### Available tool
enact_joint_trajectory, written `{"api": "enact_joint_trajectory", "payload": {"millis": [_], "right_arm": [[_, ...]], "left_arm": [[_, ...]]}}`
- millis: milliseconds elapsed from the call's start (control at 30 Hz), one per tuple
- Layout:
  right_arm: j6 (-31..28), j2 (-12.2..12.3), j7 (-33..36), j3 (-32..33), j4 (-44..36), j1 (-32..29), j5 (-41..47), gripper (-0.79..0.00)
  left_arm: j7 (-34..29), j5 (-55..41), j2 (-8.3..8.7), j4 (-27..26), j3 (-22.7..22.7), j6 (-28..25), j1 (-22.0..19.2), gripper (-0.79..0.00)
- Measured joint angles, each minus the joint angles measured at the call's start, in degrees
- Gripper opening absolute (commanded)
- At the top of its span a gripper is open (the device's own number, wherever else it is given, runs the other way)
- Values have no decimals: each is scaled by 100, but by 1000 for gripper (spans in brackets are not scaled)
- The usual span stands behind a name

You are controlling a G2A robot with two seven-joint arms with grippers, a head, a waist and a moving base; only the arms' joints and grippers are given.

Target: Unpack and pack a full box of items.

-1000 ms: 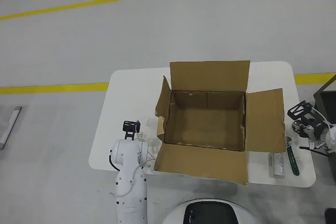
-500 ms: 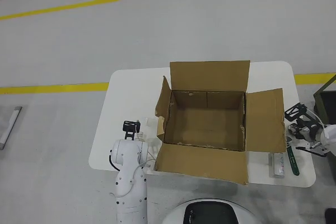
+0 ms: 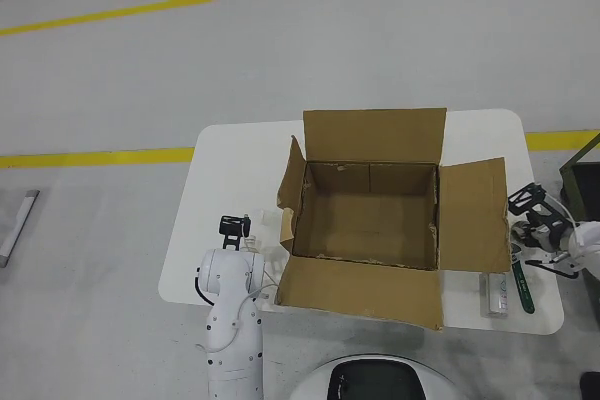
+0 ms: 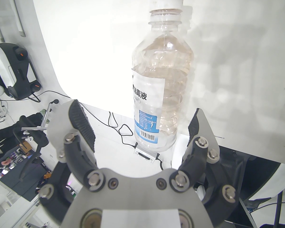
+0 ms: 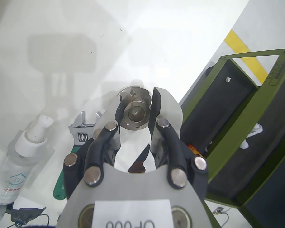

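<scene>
Two tools: left tool (image 4: 137, 110) wide open facing clear bottle (image 4: 161, 72); right tool (image 5: 137, 100) opening around metal fitting (image 5: 135, 113) beside wrench (image 5: 82, 129).

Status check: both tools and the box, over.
Left tool open, bottle lying ahead, not gripped. Right tool opening around metal fitting, near wrench and spray bottle. Box open, empty.

And there was the white table (image 3: 230, 190), round-cornered, set on a pale grey floor (image 3: 110, 80). A yellow line (image 3: 80, 158) ran out from either side of the table, and a second yellow line (image 3: 80, 17) lay well beyond it. Left of the table lay a grey bar (image 3: 13, 227), and a green frame (image 5: 247, 129) stood just beside its right edge.
</scene>
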Motion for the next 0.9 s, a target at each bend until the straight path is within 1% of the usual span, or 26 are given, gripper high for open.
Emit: {"api": "enact_joint_trajectory", "payload": {"millis": [100,167,233,267,300,367,400,433,467,500,533,567,733,767,900], "right_arm": [[51,20,-50,13,-32,-26,46,-523],[117,34,-100,70,-108,-67,123,-434],[208,45,-144,149,-189,-111,233,-403],[298,50,-195,211,-255,-141,328,-366],[360,52,-266,259,-316,-168,416,-65],[502,55,-429,369,-444,-253,628,-95],[577,56,-511,419,-500,-287,726,-139],[634,56,-613,462,-555,-322,824,-215],[709,53,-797,519,-609,-369,966,-409],[780,49,-952,561,-629,-406,1066,-468],[859,44,-1116,597,-645,-440,1160,-582],[1007,31,-1401,658,-674,-477,1309,-785],[1599,-33,-2767,763,-866,-717,1650,-785],[1728,-47,-3061,756,-941,-770,1657,-785],[2248,-94,-3879,679,-1198,-899,1502,-785]], "left_arm": [[0,0,0,0,0,0,0,0],[0,0,0,0,0,0,0,0],[0,0,0,0,0,0,0,0],[0,0,0,0,0,0,0,0],[0,0,0,0,0,0,0,0],[0,0,0,0,0,0,0,0],[0,0,0,0,0,0,0,0],[0,0,0,0,0,0,0,0],[0,0,0,0,0,0,0,0],[0,0,0,0,0,0,0,0],[0,0,0,0,0,0,0,0],[0,0,0,0,0,0,0,0],[0,0,0,0,0,0,0,0],[0,0,0,0,0,0,0,0],[0,0,0,0,0,0,0,0]]}}
